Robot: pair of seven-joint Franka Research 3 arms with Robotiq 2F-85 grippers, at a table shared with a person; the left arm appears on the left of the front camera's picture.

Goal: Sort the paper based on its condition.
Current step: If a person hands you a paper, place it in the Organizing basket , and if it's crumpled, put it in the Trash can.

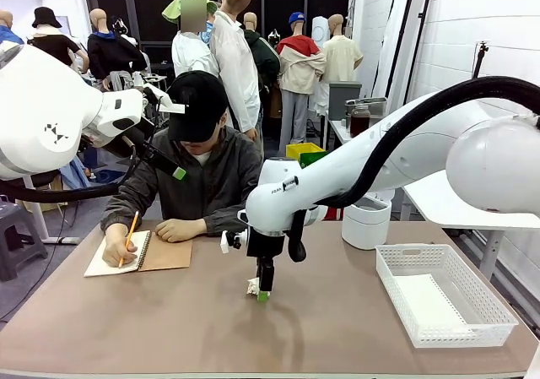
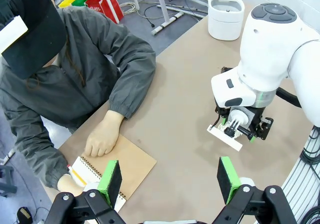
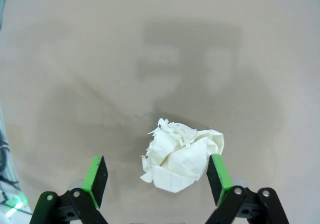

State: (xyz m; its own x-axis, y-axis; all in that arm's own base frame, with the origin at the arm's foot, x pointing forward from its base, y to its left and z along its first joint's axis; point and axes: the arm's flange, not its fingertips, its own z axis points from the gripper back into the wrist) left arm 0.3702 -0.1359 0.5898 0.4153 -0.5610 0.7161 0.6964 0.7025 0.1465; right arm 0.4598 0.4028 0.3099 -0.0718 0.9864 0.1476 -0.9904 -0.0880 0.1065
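A brown counter (image 1: 169,328) carries a crumpled ball of white paper (image 3: 182,155) near its middle. The right gripper (image 3: 157,180) stands over it, jaws spread, the ball between them against one green pad. The left gripper (image 2: 170,179) hangs high with jaws spread, empty. A white plastic mesh basket (image 1: 443,295) sits at the counter's right.

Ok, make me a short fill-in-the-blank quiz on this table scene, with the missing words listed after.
1. The paper between the right hand's open fingers is ____ into a ball.
2. The person's hand holds a ____ over the notebook.
3. The white basket sits on the robot's ____ side of the table.
Missing words: crumpled; pencil; right.
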